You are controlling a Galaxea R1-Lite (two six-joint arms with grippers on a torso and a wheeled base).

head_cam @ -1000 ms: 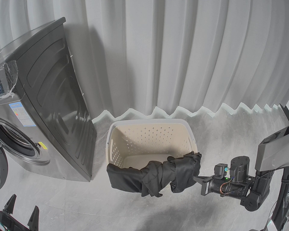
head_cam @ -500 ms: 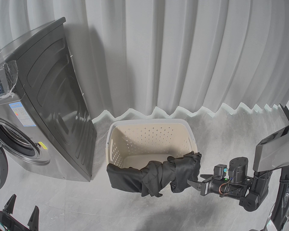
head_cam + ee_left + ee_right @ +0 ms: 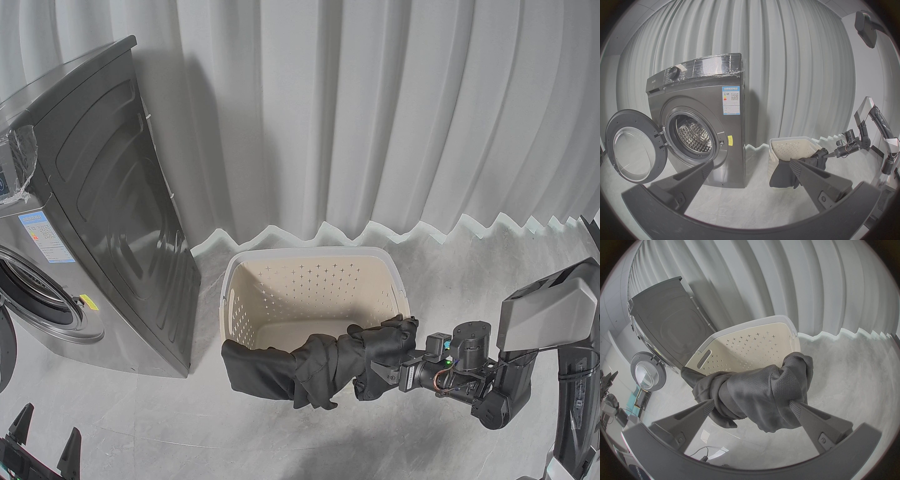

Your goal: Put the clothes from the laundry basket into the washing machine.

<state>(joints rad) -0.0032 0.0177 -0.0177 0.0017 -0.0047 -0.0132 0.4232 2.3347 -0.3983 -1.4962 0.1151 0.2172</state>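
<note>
Hanging over the 6 o'clock side of the laundry basket (image 3: 312,253), a dark garment (image 3: 325,365) is draped half inside and half outside, bunched into a twisted roll. The right end effector (image 3: 381,369) is set against the roll's 3 o'clock end, its fingers spread apart with cloth between them, not yet clamped. The left end effector (image 3: 50,420) is held raised at about 7 o'clock from the basket, fingers apart and empty. The washing machine (image 3: 94,187) stands at about 9 o'clock, with its door (image 3: 634,147) swung open.

Several risks are judged likely. If only an outer fold is pinched, the cloth may slide out when lifted. The long tail toward 9 o'clock may be dragged along the rim, so the light basket could be tipped or pulled. Trailing fabric may also be snagged on the lip of the drum opening (image 3: 692,134), or dropped onto the floor (image 3: 437,281) short of it.
</note>
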